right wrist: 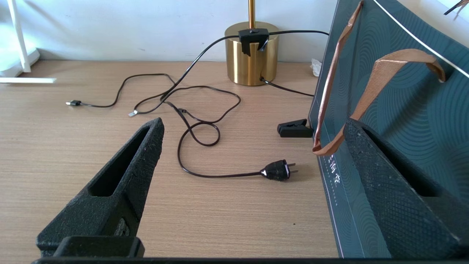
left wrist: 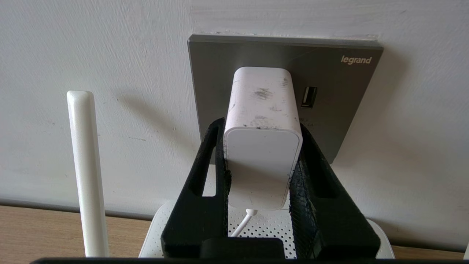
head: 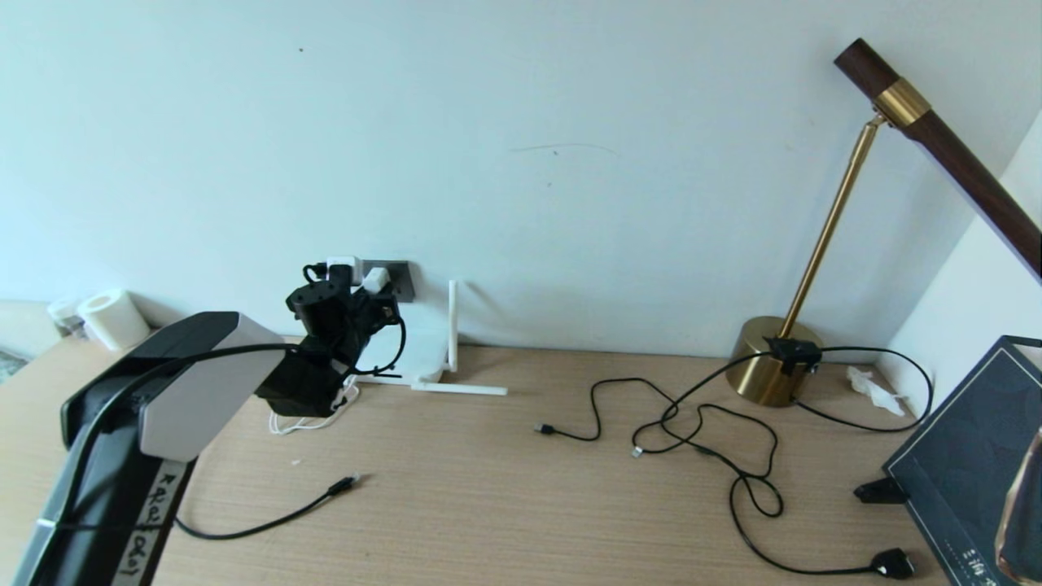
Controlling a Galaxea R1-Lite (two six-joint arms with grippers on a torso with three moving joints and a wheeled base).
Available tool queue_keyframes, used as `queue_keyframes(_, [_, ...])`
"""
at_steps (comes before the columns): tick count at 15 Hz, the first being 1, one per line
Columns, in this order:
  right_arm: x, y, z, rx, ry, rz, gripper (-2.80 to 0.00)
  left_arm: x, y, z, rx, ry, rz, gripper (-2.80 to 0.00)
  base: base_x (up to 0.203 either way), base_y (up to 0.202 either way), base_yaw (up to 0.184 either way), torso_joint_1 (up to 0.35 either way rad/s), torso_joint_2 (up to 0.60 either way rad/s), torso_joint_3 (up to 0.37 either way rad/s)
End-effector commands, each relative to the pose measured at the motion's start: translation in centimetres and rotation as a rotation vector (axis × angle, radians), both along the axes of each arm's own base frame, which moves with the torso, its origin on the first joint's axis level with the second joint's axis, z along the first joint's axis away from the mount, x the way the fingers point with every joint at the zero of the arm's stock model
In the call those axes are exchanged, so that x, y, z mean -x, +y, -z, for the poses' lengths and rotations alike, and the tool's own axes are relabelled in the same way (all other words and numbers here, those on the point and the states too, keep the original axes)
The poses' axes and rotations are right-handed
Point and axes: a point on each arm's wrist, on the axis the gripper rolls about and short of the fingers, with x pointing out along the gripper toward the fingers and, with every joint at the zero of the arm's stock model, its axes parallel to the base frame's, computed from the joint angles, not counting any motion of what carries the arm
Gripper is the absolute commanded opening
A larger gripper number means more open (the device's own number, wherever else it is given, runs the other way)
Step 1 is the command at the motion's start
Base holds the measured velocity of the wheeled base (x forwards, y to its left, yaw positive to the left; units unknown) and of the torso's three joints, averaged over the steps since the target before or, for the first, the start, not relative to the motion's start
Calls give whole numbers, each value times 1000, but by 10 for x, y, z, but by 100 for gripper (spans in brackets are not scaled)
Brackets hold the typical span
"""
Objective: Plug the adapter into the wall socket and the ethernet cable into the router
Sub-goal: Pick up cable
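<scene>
Left end effector point(left wrist: 262, 146) clamped on the adapter point(left wrist: 262, 121), pads on both its sides. Adapter's far end sits against the grey wall socket point(left wrist: 329, 84), just beside the USB port; can't tell if fully seated. Thin white cord hangs from its near end over the router point(left wrist: 263, 227), which lies on the worktop point(head: 505, 488) below, one antenna point(left wrist: 86, 172) upright. Ethernet cable point(head: 269, 521) loose on the worktop, plug point(head: 343, 484) well apart from the router. Right end effector point(right wrist: 253, 154) spread wide, empty, low over the worktop near the lamp cord.
</scene>
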Motion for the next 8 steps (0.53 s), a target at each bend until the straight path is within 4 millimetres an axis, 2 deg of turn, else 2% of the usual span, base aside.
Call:
queue_keyframes(1, [-1,0,3,-1,10,-1,0,0,0,-1,0,-9,0,-280,0,0,0,0,0,0])
queue_keyframes(8, [-1,0,3,-1,10,0,0,-1,0,-2,1,-14,0,-280,0,0,0,0,0,0])
